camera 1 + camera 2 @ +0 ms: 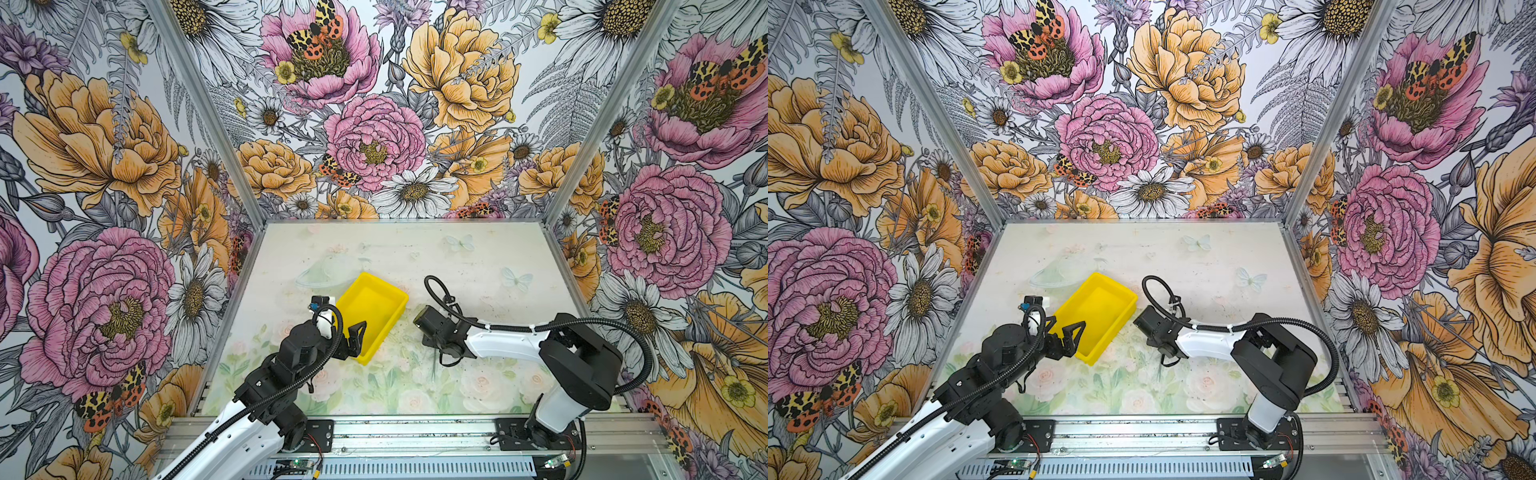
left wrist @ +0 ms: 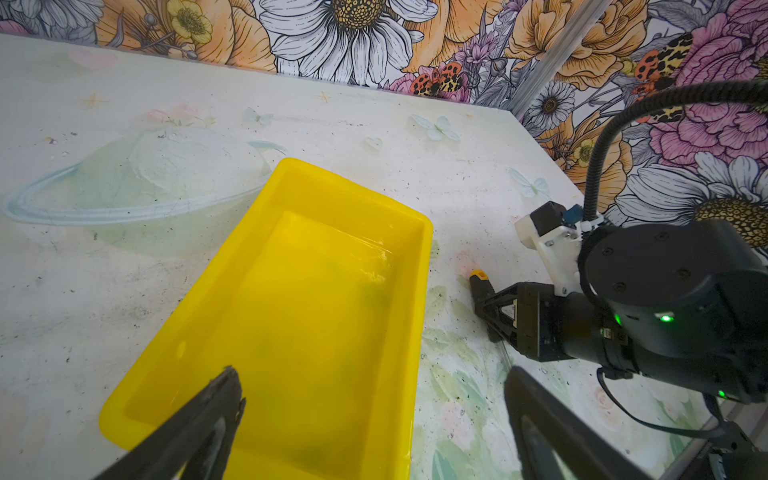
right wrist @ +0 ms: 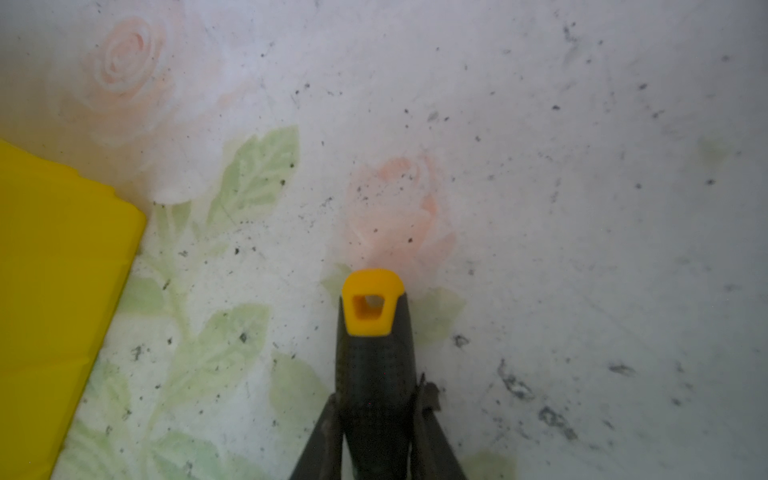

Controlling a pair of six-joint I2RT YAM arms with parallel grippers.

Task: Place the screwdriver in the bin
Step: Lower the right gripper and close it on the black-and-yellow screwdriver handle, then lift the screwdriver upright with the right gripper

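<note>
**Screwdriver (image 3: 376, 374) at the right gripper (image 3: 377, 405), beside the bin (image 3: 50, 270).** The screwdriver is slim, with a black, finely textured handle that ends in an orange-yellow butt cap (image 3: 371, 291) pierced by a squarish hole. Its thin silver shaft (image 1: 433, 370) shows only faintly, running from under the wrist towards the near edge of the table (image 1: 478, 257). It is over the table to the right of the bin's long side, near it but apart from it. The cap points towards the far side. Whether the tool rests on the surface or is just clear of it cannot be told. The right gripper's two dark fingers (image 3: 330, 424) are closed against either side of the handle, below the cap, so the tool is gripped. In both top views the wrist hides the handle and the grip. The bin is a shallow, bright yellow rectangular tray with low walls and a rolled rim, and it sits askew near the table's middle. The left gripper (image 2: 374, 388) stands wide open over the bin's near end and has hold of nothing
</note>
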